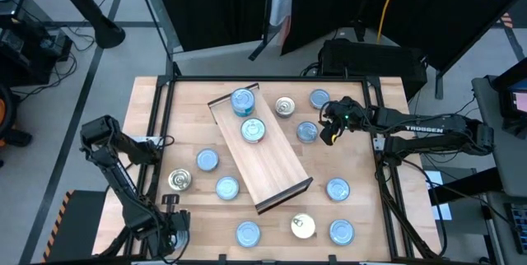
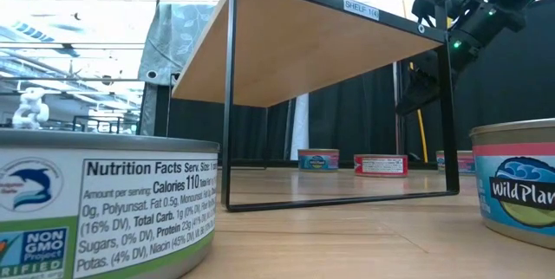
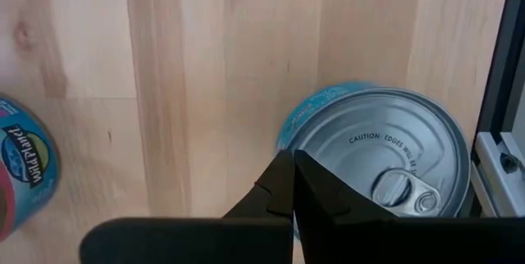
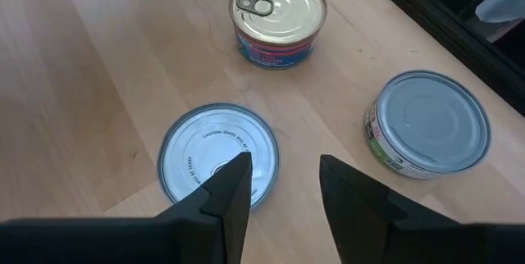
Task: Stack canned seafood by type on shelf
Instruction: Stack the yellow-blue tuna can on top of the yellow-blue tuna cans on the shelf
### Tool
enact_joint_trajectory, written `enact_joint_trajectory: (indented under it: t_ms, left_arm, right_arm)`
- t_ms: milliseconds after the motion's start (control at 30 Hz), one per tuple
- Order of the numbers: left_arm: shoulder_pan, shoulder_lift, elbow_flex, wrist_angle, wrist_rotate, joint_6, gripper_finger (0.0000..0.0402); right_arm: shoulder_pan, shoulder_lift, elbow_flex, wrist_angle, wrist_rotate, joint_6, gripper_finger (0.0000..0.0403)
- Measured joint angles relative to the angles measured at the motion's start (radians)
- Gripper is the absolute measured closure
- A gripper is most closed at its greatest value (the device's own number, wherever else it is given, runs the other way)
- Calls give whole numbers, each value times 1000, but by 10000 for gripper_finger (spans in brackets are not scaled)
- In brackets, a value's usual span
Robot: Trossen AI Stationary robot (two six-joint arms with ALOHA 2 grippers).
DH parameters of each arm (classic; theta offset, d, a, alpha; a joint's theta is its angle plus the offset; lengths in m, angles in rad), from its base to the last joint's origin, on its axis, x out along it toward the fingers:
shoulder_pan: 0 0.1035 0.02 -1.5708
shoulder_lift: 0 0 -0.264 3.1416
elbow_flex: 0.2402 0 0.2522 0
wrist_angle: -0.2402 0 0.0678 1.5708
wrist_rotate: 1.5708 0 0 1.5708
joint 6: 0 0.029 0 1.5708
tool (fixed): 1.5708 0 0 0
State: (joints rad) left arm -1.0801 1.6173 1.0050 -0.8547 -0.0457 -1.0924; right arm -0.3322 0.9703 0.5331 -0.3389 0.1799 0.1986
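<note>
— Where do we have the right gripper [image 1: 328, 122]?

— We see it hovering over the far right part of the light-wood tabletop [image 1: 362, 166], its dark fingers [image 4: 225, 194] parted and holding nothing. In its wrist view a round flat tin with a pale blue top [image 4: 218, 164] lies on the tabletop beneath the fingertips, one fingertip over the tin's rim, the other over bare wood beside it. A gold pull-tab tin [image 4: 277, 18] and another blue-topped tin [image 4: 426, 123] lie near it, apart from each other.

— And the shelf?

— The long light-wood shelf with dark end lips [image 1: 268, 162] runs diagonally across the middle of the tabletop, with two blue-topped tins on its far end [image 1: 244, 101].

— The left gripper [image 3: 293, 184]?

— It waits at the near left corner, fingers clenched together on nothing, their tips over the edge of a silvery pull-tab tin [image 3: 385, 153].
</note>
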Motion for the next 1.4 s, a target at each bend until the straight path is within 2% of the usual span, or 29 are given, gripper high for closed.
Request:
enact_joint_trajectory:
  t_ms: [567, 867, 1000, 1100, 1233, 1400]
  left_arm:
    - [48, -1, -73, 62, -19, 61, 401]
    - [111, -3, -189, 126, -42, 89, 401]
    - [131, -12, -174, 69, -39, 80, 401]
    - [139, -55, -107, -63, -93, 7, 401]
    - [85, -111, -8, -64, -131, -109, 401]
    - [-17, -87, 12, -98, -129, -336, 401]
  right_arm:
    - [0, 0, 0, 0, 0, -1, 266]
    - [0, 0, 0, -3, -4, -5, 266]
    - [0, 0, 0, -4, -4, -5, 266]
    - [0, 0, 0, -3, -3, -5, 266]
    - [0, 0, 0, -4, -3, -6, 266]
    - [0, 0, 0, -7, -3, -22, 266]
